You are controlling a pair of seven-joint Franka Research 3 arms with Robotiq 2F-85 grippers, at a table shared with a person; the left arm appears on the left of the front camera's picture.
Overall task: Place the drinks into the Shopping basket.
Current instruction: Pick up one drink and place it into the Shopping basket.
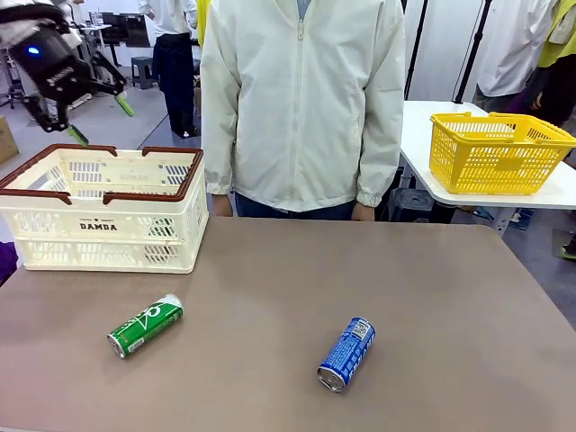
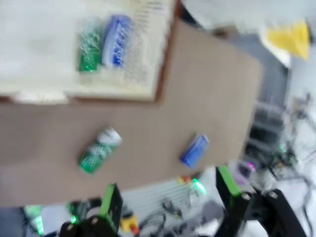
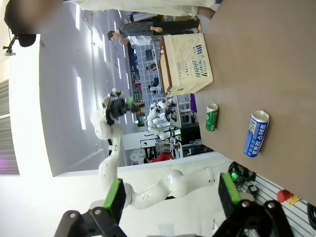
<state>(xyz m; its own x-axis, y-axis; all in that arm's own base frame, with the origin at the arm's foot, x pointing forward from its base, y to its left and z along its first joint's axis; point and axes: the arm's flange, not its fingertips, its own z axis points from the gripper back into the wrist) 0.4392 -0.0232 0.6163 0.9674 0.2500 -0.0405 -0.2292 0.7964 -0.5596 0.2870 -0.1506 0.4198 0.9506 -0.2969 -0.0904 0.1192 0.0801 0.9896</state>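
A: Left gripper (image 1: 99,120)?
B: Hovering high over the far side of the Shopping basket (image 1: 99,225), jaws gaping wide, gripping nothing. Right gripper (image 3: 173,195) is also gaping, empty.
A: Drinks?
B: A green can (image 2: 90,47) and a blue can (image 2: 116,39) are lying side by side inside the perforated plastic crate. A second green can (image 1: 145,325) and a second blue can (image 1: 346,353), slim metal cylinders, are lying on the smooth brown table (image 1: 270,270), well apart.

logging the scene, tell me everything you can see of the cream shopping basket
The Shopping basket is a cream-white perforated plastic crate with dark brown-red rim and handles, "DAMDA" printed on its near wall. It stands upright on the table, far left. Inside, a green can and a blue can lie side by side. The open left claw hangs above, not touching it.
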